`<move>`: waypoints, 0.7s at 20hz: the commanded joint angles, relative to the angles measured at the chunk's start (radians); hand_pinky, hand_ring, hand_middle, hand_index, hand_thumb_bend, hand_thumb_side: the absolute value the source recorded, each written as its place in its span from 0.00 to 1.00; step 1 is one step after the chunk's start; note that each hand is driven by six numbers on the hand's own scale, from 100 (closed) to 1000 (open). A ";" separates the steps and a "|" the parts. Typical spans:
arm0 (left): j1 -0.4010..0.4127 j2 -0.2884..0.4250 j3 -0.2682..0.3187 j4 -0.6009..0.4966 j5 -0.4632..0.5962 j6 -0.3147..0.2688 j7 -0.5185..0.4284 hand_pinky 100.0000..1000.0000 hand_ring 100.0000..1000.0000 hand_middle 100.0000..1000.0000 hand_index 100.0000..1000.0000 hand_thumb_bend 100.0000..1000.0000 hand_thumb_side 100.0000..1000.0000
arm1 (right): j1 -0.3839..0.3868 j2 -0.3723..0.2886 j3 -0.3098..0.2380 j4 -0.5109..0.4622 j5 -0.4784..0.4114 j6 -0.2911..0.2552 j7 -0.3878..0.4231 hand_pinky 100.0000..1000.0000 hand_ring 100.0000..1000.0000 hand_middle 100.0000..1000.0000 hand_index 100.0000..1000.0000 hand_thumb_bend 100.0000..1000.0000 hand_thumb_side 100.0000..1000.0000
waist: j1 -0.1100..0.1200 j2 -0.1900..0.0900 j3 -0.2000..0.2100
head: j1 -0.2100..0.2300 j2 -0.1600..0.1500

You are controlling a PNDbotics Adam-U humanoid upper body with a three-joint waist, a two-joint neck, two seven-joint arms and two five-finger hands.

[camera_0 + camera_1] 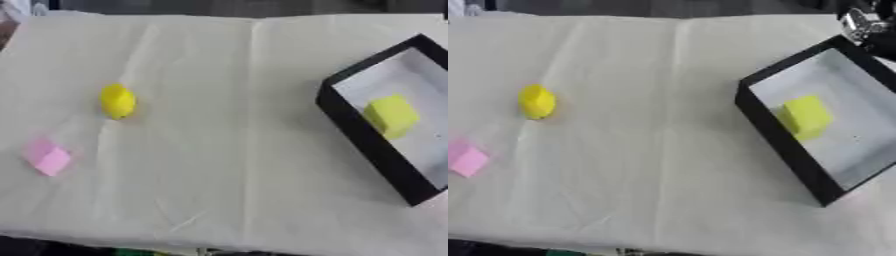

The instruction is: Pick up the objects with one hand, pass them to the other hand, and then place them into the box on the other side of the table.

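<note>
Counter [219, 150]: covered by a pale cream cloth [667, 165] with creases and fold lines; a long fold runs from the far edge toward the near edge, a little right of centre.

Box [776, 135]: black walls, pale grey floor, open top. Sits on the right side of the counter, turned askew to its edges; its right part runs out of both views.

Yellow block [804, 116]: a yellow-green cube lying inside the box on the grey floor, close to the left wall. Whether it touches that wall cannot be told.

Yellow object [117, 101]: rounded, egg-like, bright yellow. Lies on the cloth at the left, well apart from the box.

Pink block [47, 157]: pale pink, angular, on the cloth near the left edge, nearer the robot than the yellow object and apart from it. Nothing touches either of these two.

Right hand [866, 25]: only a black and silver piece of the robot shows, at the upper right corner of the right eye view, just beyond the far corner of the box. How far the fingers are spread cannot be told, and no object can be seen in it.

Left hand: not seen in either view.
</note>
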 commanded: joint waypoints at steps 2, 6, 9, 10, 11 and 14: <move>-0.021 0.027 -0.012 -0.017 0.039 0.044 0.067 0.90 0.83 0.76 0.87 0.71 0.48 | -0.006 -0.023 -0.009 -0.007 0.004 0.005 -0.002 1.00 1.00 0.80 1.00 0.00 0.15 | 0.000 -0.016 0.002 | 0.014 -0.003; -0.038 -0.008 -0.044 -0.036 0.085 0.082 0.110 0.90 0.83 0.76 0.87 0.70 0.48 | -0.005 -0.019 -0.008 -0.002 0.005 0.008 -0.003 1.00 1.00 0.80 1.00 0.00 0.16 | -0.002 -0.016 0.003 | 0.022 -0.004; -0.051 -0.037 -0.076 -0.066 0.108 0.104 0.103 0.90 0.83 0.76 0.88 0.69 0.50 | -0.006 -0.017 -0.007 -0.002 0.005 0.010 -0.002 1.00 1.00 0.80 1.00 0.00 0.16 | -0.003 -0.017 0.003 | 0.026 -0.004; -0.056 -0.046 -0.087 -0.077 0.114 0.112 0.099 0.90 0.83 0.76 0.88 0.69 0.50 | -0.006 -0.017 -0.007 -0.002 0.005 0.010 -0.003 1.00 1.00 0.80 1.00 0.00 0.16 | -0.004 -0.017 0.003 | 0.027 -0.004; -0.061 -0.056 -0.096 -0.087 0.119 0.120 0.094 0.90 0.83 0.76 0.88 0.69 0.50 | -0.006 -0.016 -0.006 -0.002 0.005 0.011 -0.003 1.00 1.00 0.80 1.00 0.00 0.16 | -0.004 -0.017 0.003 | 0.028 -0.004; -0.074 -0.084 -0.118 -0.111 0.129 0.146 0.087 0.90 0.83 0.76 0.88 0.68 0.51 | -0.007 -0.014 -0.005 -0.003 0.004 0.012 -0.002 1.00 1.00 0.80 1.00 0.00 0.16 | -0.005 -0.017 0.004 | 0.026 -0.004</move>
